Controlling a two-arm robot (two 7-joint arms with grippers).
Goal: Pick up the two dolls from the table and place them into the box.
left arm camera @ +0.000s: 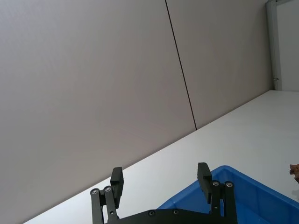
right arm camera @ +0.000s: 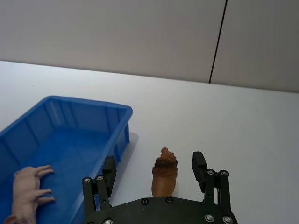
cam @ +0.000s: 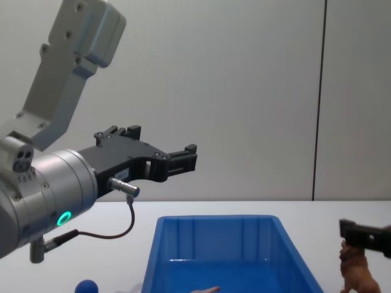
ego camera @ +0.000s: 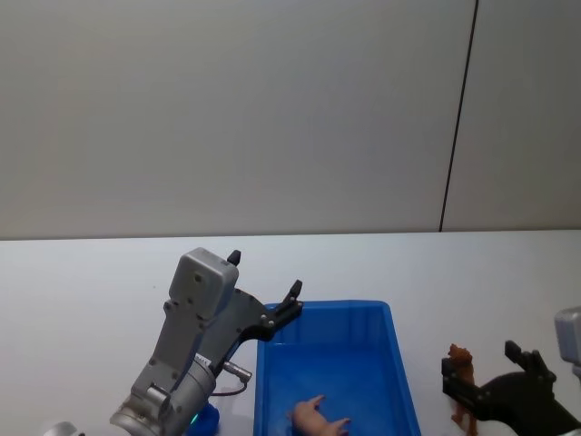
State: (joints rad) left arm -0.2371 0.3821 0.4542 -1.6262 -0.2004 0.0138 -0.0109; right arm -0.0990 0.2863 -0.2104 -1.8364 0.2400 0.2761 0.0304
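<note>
The brown lion doll (right arm camera: 164, 173) stands upright on the white table (ego camera: 91, 282), just right of the blue box (ego camera: 400, 363). My right gripper (right arm camera: 155, 163) is open and straddles the lion, with a gap on each side; the same gripper (ego camera: 481, 361) and lion (ego camera: 461, 377) sit at the head view's lower right. The dark-blue round object rests on the table left of the box (cam: 214, 218), partly behind my left arm. My left gripper (ego camera: 265, 272) hangs open and empty over the box's far left corner, well above the rim (left arm camera: 224, 169).
A pale pink animal figurine (ego camera: 318, 418) lies inside the box near its front, also showing in the right wrist view as the pink figurine (right arm camera: 28, 193). A grey wall stands behind the table. Bare tabletop stretches beyond and to the right of the lion.
</note>
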